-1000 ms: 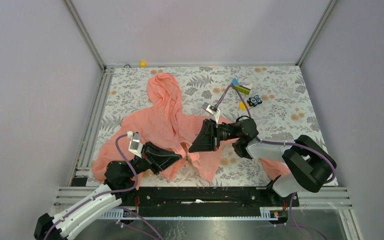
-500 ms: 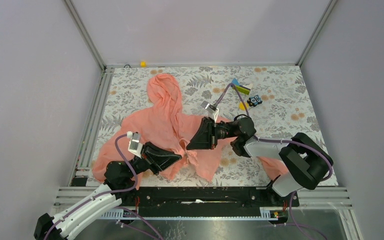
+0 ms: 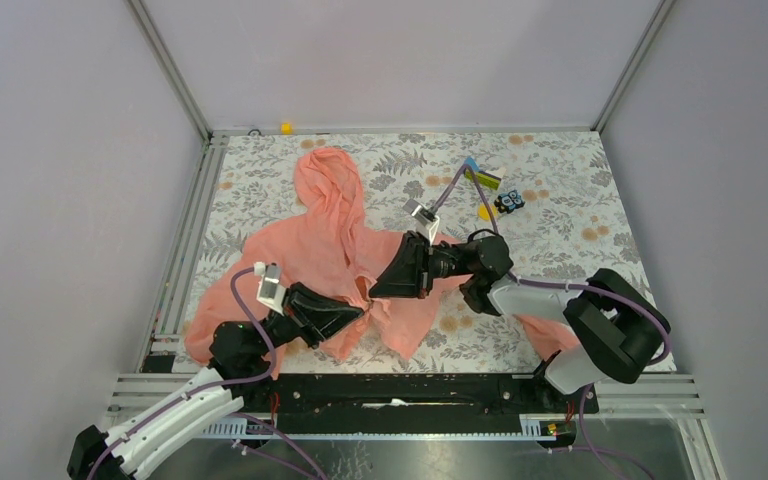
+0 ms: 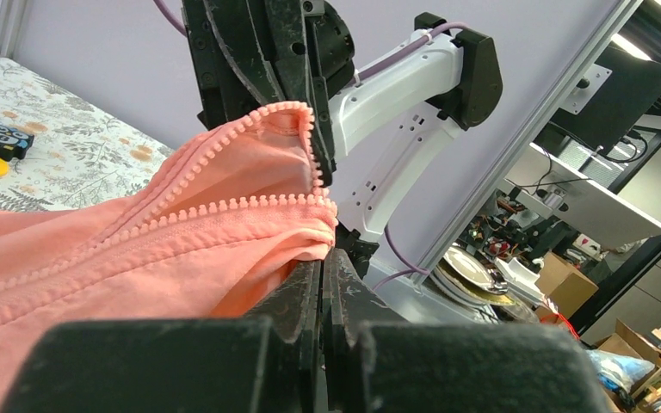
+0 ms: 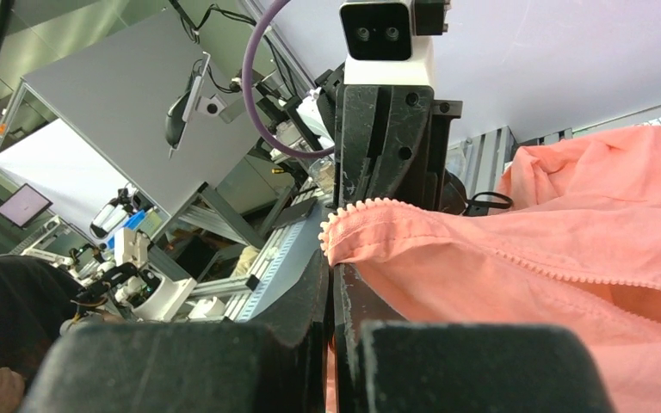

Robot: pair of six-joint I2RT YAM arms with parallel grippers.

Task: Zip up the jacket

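The salmon-pink hooded jacket (image 3: 332, 245) lies spread on the floral table, hood toward the back, front open near the hem. My left gripper (image 3: 360, 312) is shut on one front edge with its zipper teeth (image 4: 250, 206) showing in the left wrist view. My right gripper (image 3: 374, 291) faces it, shut on the other zipper edge (image 5: 379, 215), lifted well off the table. The two grippers' tips are close together at the lower front opening. The zipper slider is not visible.
A small blue-and-black toy (image 3: 508, 202), a yellow piece (image 3: 485, 212) and a green-blue strip (image 3: 482, 176) lie at the back right of the floral cloth (image 3: 560, 170). A small yellow object (image 3: 286, 127) sits at the back edge. Metal frame rails run along the left side.
My right gripper has moved left and slightly back with its jacket edge, pulling the right front panel toward the left gripper. The left gripper has barely moved.
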